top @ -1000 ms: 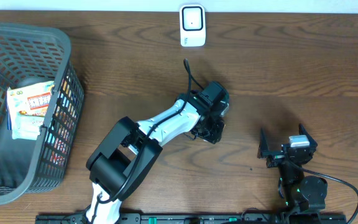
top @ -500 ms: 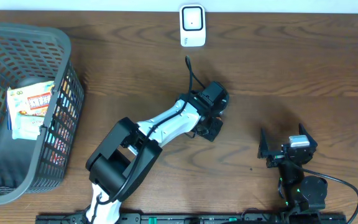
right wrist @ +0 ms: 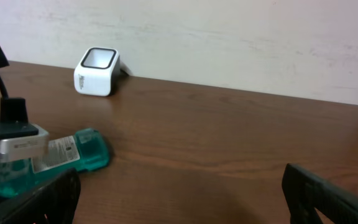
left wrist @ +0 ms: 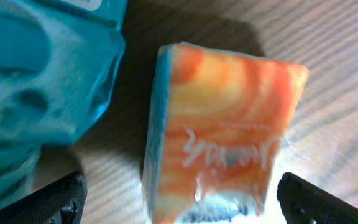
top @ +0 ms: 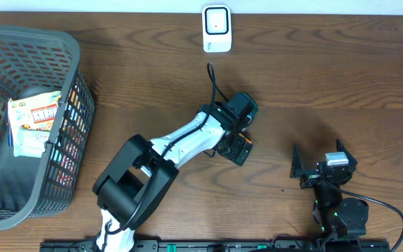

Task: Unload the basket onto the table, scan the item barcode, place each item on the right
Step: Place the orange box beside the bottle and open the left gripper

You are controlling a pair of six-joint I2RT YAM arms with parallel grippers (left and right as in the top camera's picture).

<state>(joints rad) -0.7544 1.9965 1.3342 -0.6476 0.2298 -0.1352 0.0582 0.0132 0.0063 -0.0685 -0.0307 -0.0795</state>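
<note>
Orange carton [left wrist: 222,130] is lying on the table [top: 355,77] between the spread jaws of your left gripper [top: 234,147], at six o'clock from the scanner [top: 216,29], right gripper [top: 322,166] idling wide open; you are risking skidding it into the teal bottle [left wrist: 42,93] if closing off-centre.

At the left of my wooden table [top: 327,84] I see 1 dark mesh basket [top: 68,140] holding a white printed packet [top: 37,115], with more colourful packaging showing through its mesh, while 1 teal bottle [right wrist: 92,152] lies on its side near the middle, and a pale wall [right wrist: 229,37] runs along the far edge.
</note>
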